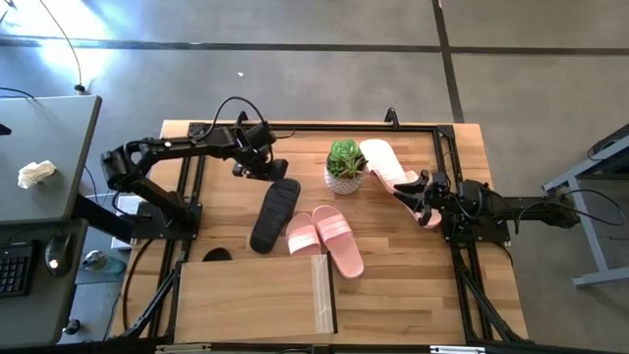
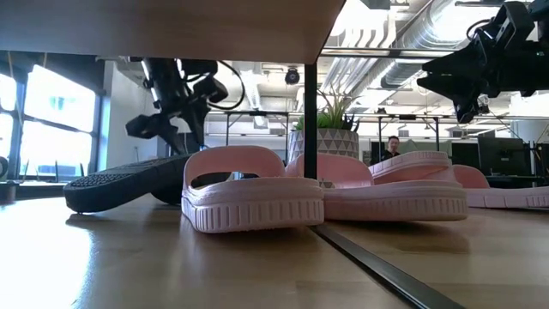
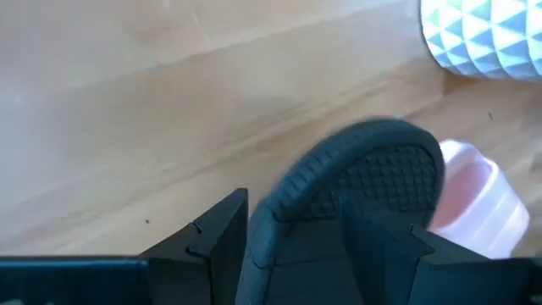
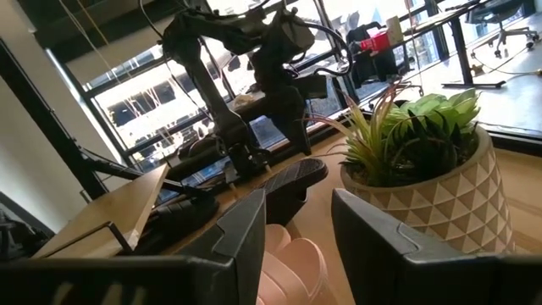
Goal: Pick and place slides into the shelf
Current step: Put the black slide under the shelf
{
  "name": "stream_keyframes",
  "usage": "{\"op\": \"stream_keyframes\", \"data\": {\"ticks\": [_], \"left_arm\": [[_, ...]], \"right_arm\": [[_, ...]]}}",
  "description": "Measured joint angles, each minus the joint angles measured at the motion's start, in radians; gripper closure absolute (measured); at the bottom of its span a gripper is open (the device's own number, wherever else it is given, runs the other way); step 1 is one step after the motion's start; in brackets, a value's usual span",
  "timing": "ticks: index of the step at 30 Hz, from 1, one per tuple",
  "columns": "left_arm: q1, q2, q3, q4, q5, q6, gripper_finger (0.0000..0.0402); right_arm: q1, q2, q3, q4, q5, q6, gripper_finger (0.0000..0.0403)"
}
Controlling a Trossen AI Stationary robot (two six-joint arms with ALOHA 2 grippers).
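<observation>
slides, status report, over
Left gripper open, above black slide's far end. Right gripper open, raised beside pink slide. Pink pair waiting by shelf. Plant between the arms.

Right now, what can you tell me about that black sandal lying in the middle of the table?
The black ribbed-sole rubber slide lies sole-up and diagonal on the wooden tabletop, its textured tread showing. Its far end sits just below the left arm's tool, whose open fingers straddle that end in the wrist view without clearly gripping it. Its near end lies beside the light pink slides, just behind the plywood shelf.
</observation>
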Motion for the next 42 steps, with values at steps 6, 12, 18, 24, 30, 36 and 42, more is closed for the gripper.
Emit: {"op": "stream_keyframes", "data": {"ticks": [6, 12, 18, 24, 30, 36, 42], "left_arm": [[0.02, 0.0, -0.018, 0.051, 0.031, 0.004, 0.0231], [0.017, 0.033, -0.062, 0.13, 0.085, -0.001, 0.0231], [0.018, 0.047, -0.087, 0.288, 0.186, -0.014, 0.0231], [0.017, 0.047, -0.09, 0.33, 0.237, -0.009, 0.0231], [0.017, 0.047, -0.09, 0.32, 0.261, 0.069, 0.0231], [0.017, 0.047, -0.09, 0.315, 0.328, 0.179, 0.0231], [-0.004, 0.047, -0.09, 0.316, 0.321, 0.288, 0.0231]], "right_arm": [[0.0, 0.0, 0.0, 0.0, 0.0, 0.0, 0.0274], [0.0, 0.0, 0.0, 0.0, 0.0, 0.0, 0.0274], [0.0, 0.0, 0.0, 0.0, 0.0, 0.013, 0.0274], [0.0, 0.0, 0.0, 0.0, 0.0, 0.018, 0.0274], [0.0, 0.0, 0.0, 0.0, 0.0, 0.018, 0.0274], [0.0, 0.0, 0.0, 0.0, 0.0, 0.018, 0.0274], [0.0, 0.0, 0.0, 0.0, 0.0, 0.032, 0.0274]]}}
